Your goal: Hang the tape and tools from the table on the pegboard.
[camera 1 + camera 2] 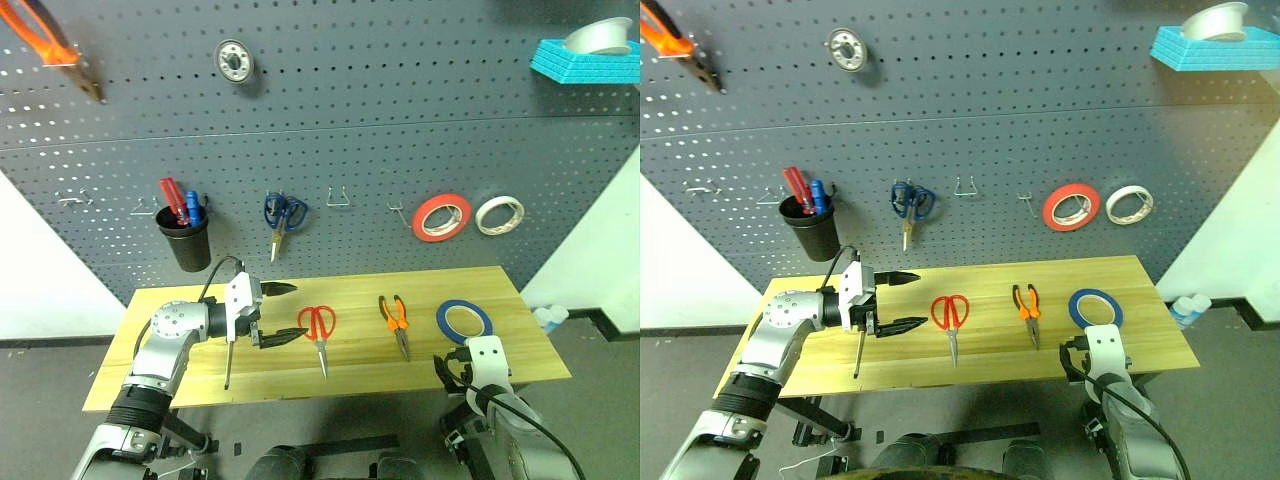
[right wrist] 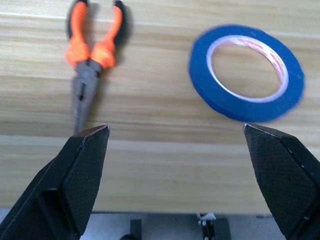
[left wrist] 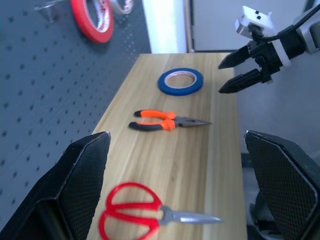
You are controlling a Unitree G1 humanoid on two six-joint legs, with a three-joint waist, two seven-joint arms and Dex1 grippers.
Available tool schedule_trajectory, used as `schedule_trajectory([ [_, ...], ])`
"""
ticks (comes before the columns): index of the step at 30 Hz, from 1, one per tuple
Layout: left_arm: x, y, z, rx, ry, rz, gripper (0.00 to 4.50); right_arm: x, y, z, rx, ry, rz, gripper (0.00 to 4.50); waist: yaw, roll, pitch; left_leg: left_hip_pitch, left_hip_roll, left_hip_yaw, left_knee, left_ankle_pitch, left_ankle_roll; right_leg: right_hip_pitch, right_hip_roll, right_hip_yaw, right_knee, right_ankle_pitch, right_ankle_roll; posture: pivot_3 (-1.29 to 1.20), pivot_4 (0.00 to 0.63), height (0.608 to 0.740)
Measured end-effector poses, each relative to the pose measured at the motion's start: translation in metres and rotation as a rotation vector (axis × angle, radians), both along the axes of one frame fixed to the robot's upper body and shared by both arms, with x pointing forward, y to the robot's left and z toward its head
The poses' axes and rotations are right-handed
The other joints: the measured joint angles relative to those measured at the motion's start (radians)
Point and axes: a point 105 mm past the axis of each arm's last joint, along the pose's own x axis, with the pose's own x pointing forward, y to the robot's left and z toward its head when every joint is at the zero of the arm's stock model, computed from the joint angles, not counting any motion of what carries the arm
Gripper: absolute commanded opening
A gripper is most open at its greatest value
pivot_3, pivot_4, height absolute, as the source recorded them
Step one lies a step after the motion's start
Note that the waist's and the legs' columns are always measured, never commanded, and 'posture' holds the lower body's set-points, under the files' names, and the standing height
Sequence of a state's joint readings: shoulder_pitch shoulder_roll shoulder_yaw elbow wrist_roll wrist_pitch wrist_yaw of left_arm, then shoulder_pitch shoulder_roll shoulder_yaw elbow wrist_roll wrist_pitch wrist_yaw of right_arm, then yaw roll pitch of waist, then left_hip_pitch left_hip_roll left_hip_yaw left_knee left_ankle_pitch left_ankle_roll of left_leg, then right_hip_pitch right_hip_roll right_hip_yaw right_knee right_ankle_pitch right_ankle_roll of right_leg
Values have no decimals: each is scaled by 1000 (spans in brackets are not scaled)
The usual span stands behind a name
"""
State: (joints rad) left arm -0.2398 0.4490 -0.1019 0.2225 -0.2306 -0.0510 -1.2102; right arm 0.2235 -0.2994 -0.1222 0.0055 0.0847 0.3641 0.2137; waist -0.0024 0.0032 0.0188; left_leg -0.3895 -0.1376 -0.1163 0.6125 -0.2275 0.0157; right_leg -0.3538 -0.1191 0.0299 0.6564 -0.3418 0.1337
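On the light wooden table [image 1: 160,300] lie red-handled scissors [image 1: 318,326], orange-and-black pliers [image 1: 396,319] and a flat roll of blue tape [image 1: 465,320], in a row from left to right. My left gripper [image 1: 283,313] hovers open and empty just left of the scissors, pointing toward them. A thin dark shaft [image 1: 228,366] lies below that wrist, its handle end hidden; it may be the screwdriver. At the table's front right edge my right gripper [image 2: 175,128] is open and empty, a little short of the tape [image 2: 246,71] and pliers [image 2: 89,55]. Behind the table stands the dark grey pegboard [image 1: 400,130].
Bare wire hooks [image 1: 338,197] [image 1: 398,210] stick out of the pegboard's middle. Blue-handled scissors [image 1: 284,212], a red roll [image 1: 442,217], a white roll [image 1: 499,214] and a black cup of tools [image 1: 185,236] hang there. Orange pliers [image 1: 50,45] hang top left, a blue shelf [image 1: 585,62] top right.
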Motion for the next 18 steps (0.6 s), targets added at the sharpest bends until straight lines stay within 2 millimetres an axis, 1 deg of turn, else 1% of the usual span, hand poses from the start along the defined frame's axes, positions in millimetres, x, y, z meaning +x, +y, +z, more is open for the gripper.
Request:
schedule_trajectory([
  [3,-3,2,-5,10,35,0,4479,10,3,6,12,-10,9,4500,-11,-1,1,0,0,-1,0,0,0,0,0,0,0,0,0,-24,0,740],
  [5,-7,5,-5,25,39,-2,4479,13,2,8,14,-10,10,4500,-10,-1,1,0,0,-1,1,0,0,0,0,0,0,0,0,-22,0,740],
  [8,-12,7,-6,36,52,-6,4479,17,2,12,19,-19,11,4500,-8,-2,3,0,0,-1,1,0,0,1,0,0,0,0,0,-21,24,740],
  [11,-15,5,-2,26,56,-12,4479,30,0,24,-2,-54,24,4500,-7,-1,13,0,0,-1,2,0,0,1,0,0,0,0,0,-21,57,740],
  [15,-16,7,-1,34,66,-13,4479,44,-4,39,-31,-97,36,4500,-8,-1,32,-1,1,-1,1,0,0,0,0,1,0,0,-1,-30,80,740],
  [18,-15,5,1,25,76,-5,4479,60,-11,46,-60,-112,20,4500,-10,-2,46,-2,1,-1,1,0,0,-1,-1,2,0,0,-1,-37,108,740],
])
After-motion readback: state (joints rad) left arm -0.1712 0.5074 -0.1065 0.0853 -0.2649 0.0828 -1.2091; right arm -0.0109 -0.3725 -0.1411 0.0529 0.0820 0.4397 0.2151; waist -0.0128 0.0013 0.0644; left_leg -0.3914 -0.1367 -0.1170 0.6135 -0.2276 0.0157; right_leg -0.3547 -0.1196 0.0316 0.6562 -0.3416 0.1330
